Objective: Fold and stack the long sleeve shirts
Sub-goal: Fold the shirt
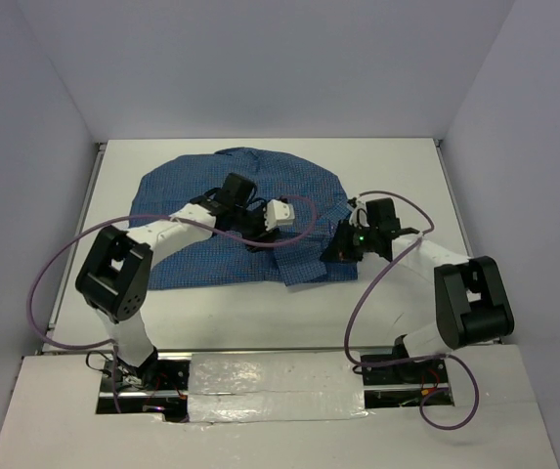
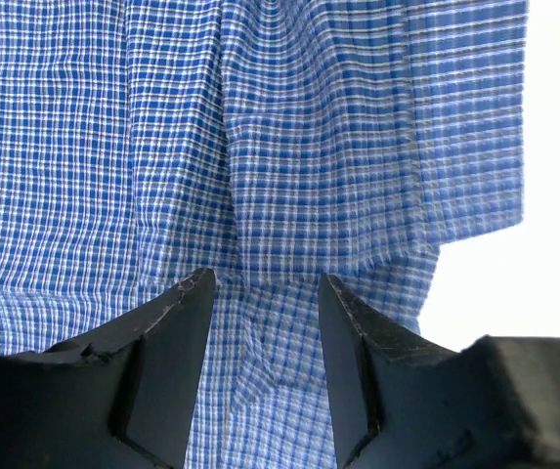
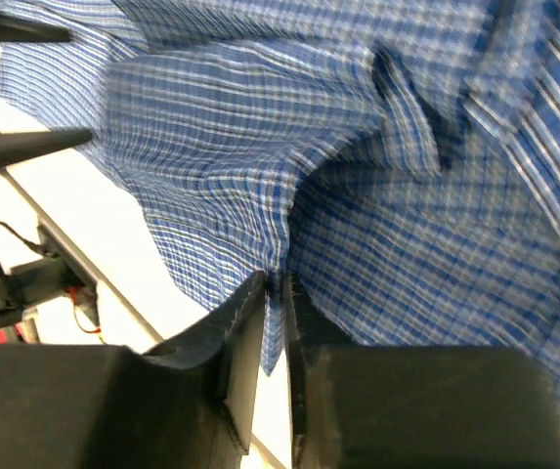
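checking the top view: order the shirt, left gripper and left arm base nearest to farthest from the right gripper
1. shirt, pinched in the right gripper
2. left gripper, to its left over the shirt
3. left arm base, near-left table edge

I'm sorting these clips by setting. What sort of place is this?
Probably a robot lab or test cell: plain panels wall in a white table, the left arm and right arm sit at its taped near edge trailing purple cables, and a blue checked shirt lies on it.
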{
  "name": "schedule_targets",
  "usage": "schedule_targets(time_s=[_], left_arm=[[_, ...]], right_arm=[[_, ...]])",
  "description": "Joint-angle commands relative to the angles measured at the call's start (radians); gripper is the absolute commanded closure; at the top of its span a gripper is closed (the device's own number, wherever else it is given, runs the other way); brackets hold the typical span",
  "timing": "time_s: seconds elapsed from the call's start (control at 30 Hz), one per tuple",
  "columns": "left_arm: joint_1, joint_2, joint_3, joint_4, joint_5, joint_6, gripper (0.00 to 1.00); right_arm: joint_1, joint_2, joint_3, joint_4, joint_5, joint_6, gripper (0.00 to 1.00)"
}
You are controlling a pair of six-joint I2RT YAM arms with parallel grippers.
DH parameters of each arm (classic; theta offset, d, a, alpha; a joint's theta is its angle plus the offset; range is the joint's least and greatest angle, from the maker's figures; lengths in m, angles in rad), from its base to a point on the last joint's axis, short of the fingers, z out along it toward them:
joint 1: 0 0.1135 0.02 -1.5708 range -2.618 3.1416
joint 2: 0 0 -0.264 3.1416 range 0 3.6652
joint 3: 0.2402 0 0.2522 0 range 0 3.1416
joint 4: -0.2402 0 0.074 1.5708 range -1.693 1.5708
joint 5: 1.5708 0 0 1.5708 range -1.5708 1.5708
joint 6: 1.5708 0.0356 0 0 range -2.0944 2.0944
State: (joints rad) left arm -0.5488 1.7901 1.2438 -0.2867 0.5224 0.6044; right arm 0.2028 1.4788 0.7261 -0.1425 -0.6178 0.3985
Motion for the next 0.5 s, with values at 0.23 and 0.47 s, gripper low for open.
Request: schedule_targets(time_s=[0.23,0.47], left_arm=[[0.001,0.017,0.072,-0.026,0.034,-0.199,0.43],[0.042,0.012,0.077,-0.054,0.043,-0.469,0.50]], right_arm=[[-0.020,-0.071,-0.033,-0.006,0.001,-0.036,0.45],[-0.049,-0.042,0.041,0.070,0.006,0.065,0.46]])
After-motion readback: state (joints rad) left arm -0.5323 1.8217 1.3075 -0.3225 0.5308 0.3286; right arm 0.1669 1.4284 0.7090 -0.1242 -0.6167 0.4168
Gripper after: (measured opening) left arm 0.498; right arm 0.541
